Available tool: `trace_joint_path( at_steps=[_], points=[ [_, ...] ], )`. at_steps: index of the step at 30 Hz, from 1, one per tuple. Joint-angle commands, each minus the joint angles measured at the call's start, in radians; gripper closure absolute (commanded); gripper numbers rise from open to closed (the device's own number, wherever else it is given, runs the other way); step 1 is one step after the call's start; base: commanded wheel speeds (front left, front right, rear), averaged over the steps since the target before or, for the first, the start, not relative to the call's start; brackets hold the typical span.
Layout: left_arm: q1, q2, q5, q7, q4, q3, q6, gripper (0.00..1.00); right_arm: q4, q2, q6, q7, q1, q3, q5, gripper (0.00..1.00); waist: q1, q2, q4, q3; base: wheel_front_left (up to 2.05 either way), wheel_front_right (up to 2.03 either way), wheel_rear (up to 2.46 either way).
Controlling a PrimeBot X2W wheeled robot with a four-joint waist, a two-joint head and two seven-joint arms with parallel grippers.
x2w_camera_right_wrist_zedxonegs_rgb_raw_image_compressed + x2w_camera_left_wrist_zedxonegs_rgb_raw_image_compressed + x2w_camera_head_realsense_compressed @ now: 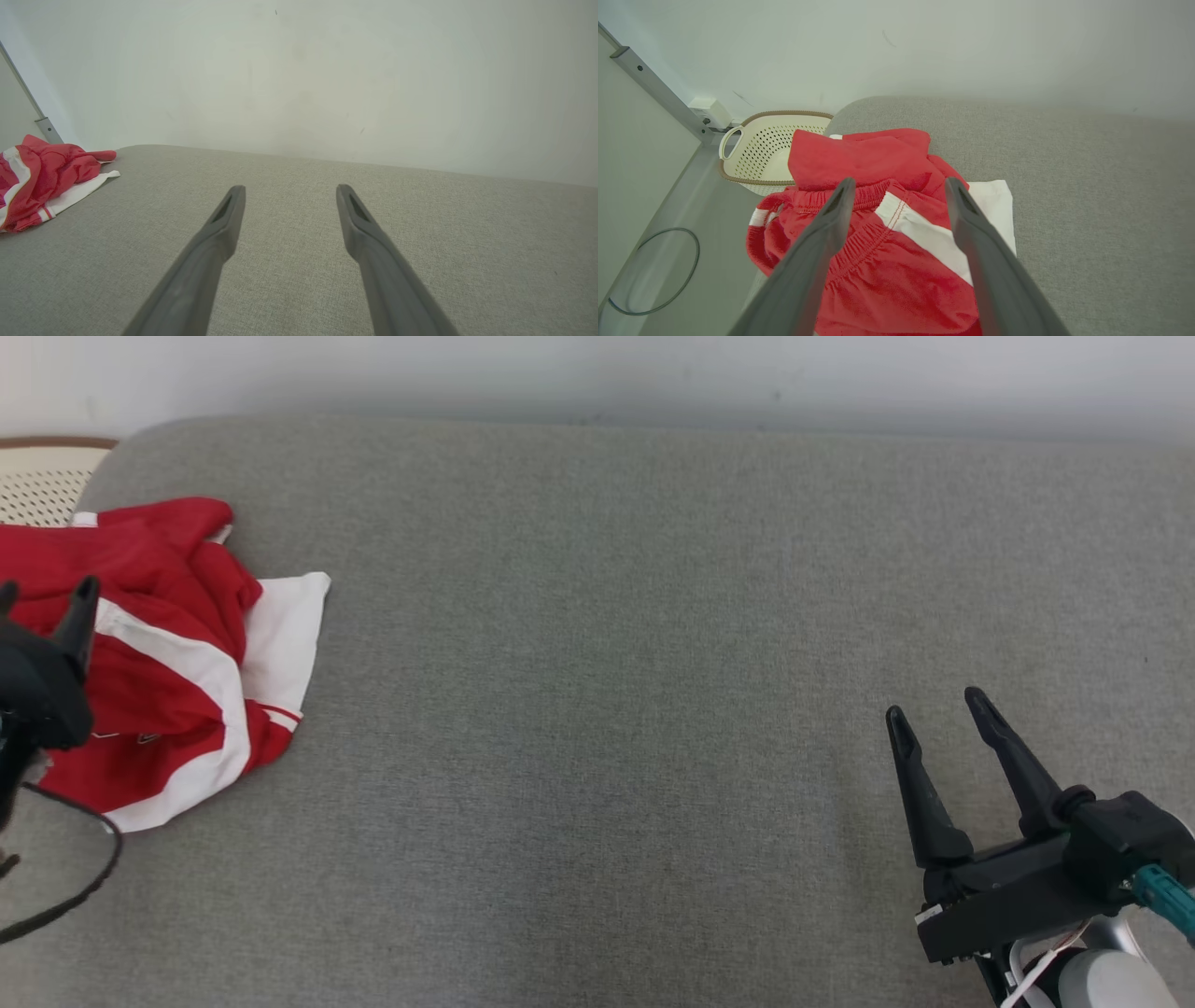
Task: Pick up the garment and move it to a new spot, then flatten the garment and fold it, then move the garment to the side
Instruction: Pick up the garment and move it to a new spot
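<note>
1. Garment (177,653): a red piece with white bands, lying in a crumpled heap at the far left end of the grey cushion (597,728), close to its left edge.
2. Its long axis runs roughly from the back left corner toward the front, along that edge. A flat white panel sticks out to the right, toward the middle of the cushion. In the left wrist view a gathered elastic band crosses the heap, but the folds hide which end is which.
3. Left gripper (900,183): it hangs over the heap with its fingers spread wide and nothing between them. Whether the tips touch the cloth cannot be told.
4. A cream perforated basket (756,149) with a brown rim stands just beyond the garment, off the cushion's left end.
5. A dark cable loop (698,247) lies on the floor beside that end.
6. Right gripper (935,703): it is spread and empty over bare cushion at the right, well apart from the garment, with open fabric between them.
7. A pale wall (597,373) runs behind the cushion.
</note>
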Motion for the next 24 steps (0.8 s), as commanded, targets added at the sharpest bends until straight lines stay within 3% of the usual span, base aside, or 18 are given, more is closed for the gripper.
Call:
trace_joint_path(
  at_steps=[1, 14, 15, 16, 17, 24],
  points=[
    [-0.023, 0.026, 0.001, 0.011, 0.030, -0.013, -0.009, 0.00, -0.007, -0.011, 0.001, -0.002, -0.017, 0.001, 0.002, 0.00, -0.0002, -0.0002, -0.035, 0.054, 0.00, 0.00, 0.00],
    [-0.064, 0.074, -0.036, 0.008, 0.166, -0.062, -0.032, 0.00, -0.021, -0.043, 0.001, 0.000, -0.052, 0.003, 0.010, 0.00, -0.0002, -0.0002, -0.057, 0.131, 0.00, 0.00, 0.00],
    [-0.068, 0.072, -0.046, 0.008, 0.173, -0.060, -0.031, 0.08, -0.021, -0.043, 0.001, 0.000, -0.052, 0.002, 0.010, 0.00, -0.0002, -0.0002, -0.057, 0.134, 0.00, 0.00, 0.00],
    [-0.072, 0.071, -0.049, 0.007, 0.178, -0.063, -0.032, 0.65, -0.021, -0.044, 0.001, 0.001, -0.052, -0.001, 0.010, 0.00, -0.0002, -0.0002, -0.056, 0.135, 0.00, 0.00, 0.00],
    [-0.076, 0.072, -0.045, 0.003, 0.179, -0.068, -0.032, 1.00, -0.021, -0.045, 0.001, 0.001, -0.052, -0.004, 0.010, 0.00, -0.0002, -0.0002, -0.055, 0.137, 0.00, 0.00, 0.00],
    [-0.095, 0.077, -0.046, -0.011, 0.182, -0.092, -0.032, 1.00, -0.021, -0.041, 0.001, 0.005, -0.055, -0.013, 0.007, 0.00, -0.0002, -0.0002, -0.044, 0.131, 0.00, 0.00, 0.00]
  ],
)
